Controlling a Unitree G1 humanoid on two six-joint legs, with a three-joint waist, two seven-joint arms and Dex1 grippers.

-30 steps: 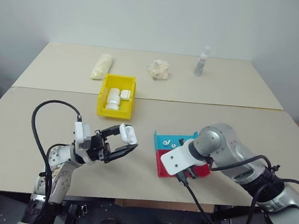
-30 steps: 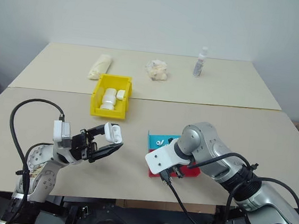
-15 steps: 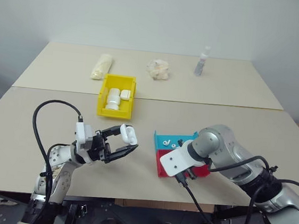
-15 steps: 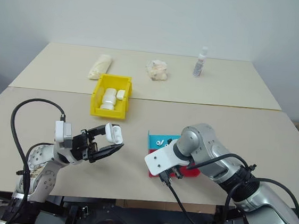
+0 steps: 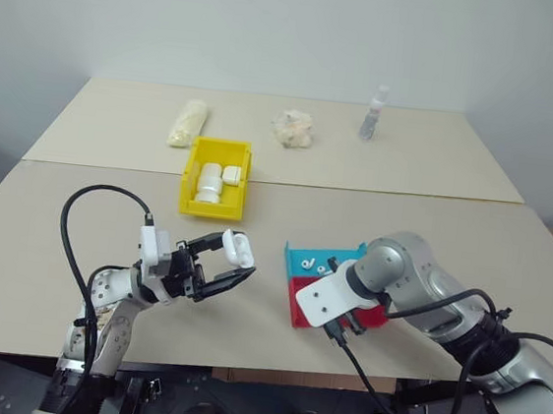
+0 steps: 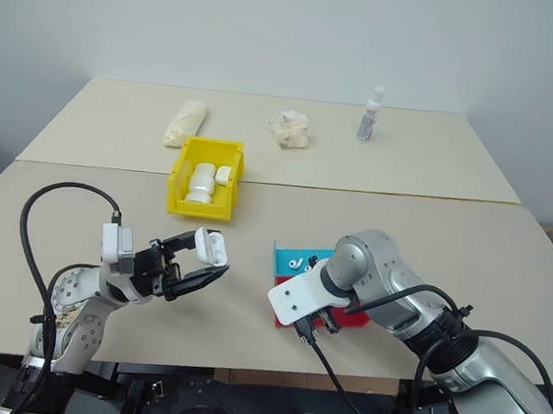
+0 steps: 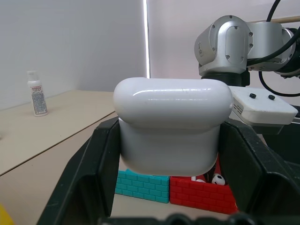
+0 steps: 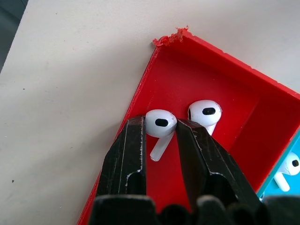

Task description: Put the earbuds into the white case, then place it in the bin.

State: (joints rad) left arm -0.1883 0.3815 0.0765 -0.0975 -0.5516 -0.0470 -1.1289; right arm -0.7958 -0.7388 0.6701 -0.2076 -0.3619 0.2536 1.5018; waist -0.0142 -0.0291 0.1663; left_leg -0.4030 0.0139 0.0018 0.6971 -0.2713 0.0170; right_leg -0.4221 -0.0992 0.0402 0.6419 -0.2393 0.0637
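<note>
the left gripper (image 5: 229,263) is clamped on the white case (image 5: 238,250), lid open, held above bare tabletop near the front edge — open room all around it. the right gripper (image 8: 160,129) reaches down into the red tray (image 8: 220,89), its fingers pinched on one earbud (image 8: 160,123); a second earbud (image 8: 205,111) lies just beside, and the tray's walls hem both in. the blue tray (image 5: 325,262) touches the red one's far side. the yellow bin (image 5: 215,176) sits farther back with white cases in it. a bottle (image 5: 372,113) stands well apart.
</note>
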